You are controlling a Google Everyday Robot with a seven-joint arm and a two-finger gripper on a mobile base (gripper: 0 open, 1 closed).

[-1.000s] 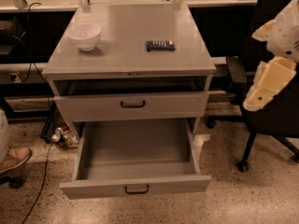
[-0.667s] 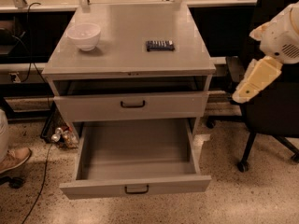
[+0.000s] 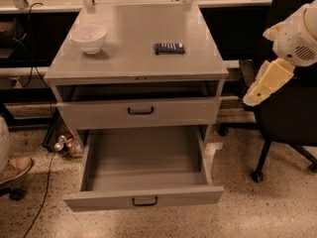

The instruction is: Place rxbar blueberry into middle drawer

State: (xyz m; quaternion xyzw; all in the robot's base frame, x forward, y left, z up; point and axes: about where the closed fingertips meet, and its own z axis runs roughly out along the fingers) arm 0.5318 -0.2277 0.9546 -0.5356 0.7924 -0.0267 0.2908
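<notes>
Bar (image 3: 169, 48) lies flat on the worktop (image 3: 133, 63), right of centre and nearer the right edge than the left, touching nothing else. Bowl (image 3: 89, 37) stands upright near the left edge, well apart from the bar. Middle drawer (image 3: 99, 198) is pulled out below the front edge; upper drawer (image 3: 99, 114) above it is only slightly out. Tool (image 3: 262, 87) hangs in the air beyond the right edge, in front of a dark chair (image 3: 292, 113); it is open
</notes>
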